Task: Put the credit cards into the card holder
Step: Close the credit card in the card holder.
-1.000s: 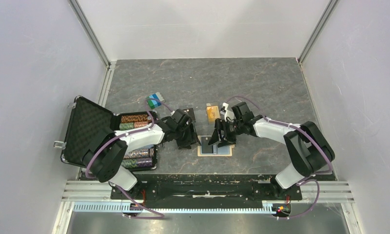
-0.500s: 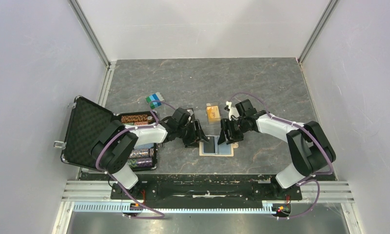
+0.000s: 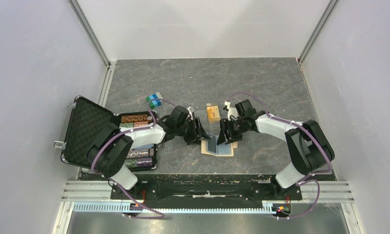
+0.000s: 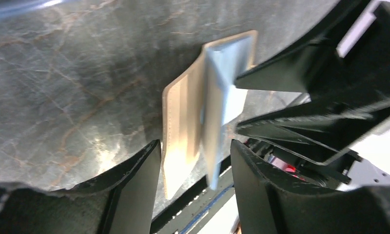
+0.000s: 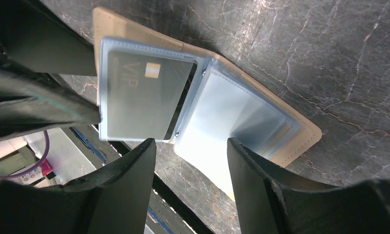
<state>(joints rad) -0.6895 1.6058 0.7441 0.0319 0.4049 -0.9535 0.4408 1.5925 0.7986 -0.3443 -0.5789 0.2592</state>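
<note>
While the card holder (image 3: pixel 217 147) lies open between them, left tool (image 3: pixel 200 132) and right tool (image 3: pixel 225 133) both gape empty.

Left gripper (image 4: pixel 194 146) hangs low over the dark marbled table (image 4: pixel 61 73), black jaws apart on either side of the near end of the card holder (image 4: pixel 181 117). The tan card holder lies open, a pale blue clear sleeve (image 4: pixel 222 92) rising edge-on from its fold. At right, the right gripper (image 4: pixel 237 106) reaches in, dark fingertips (image 4: pixel 276 73) at the sleeve.
</note>
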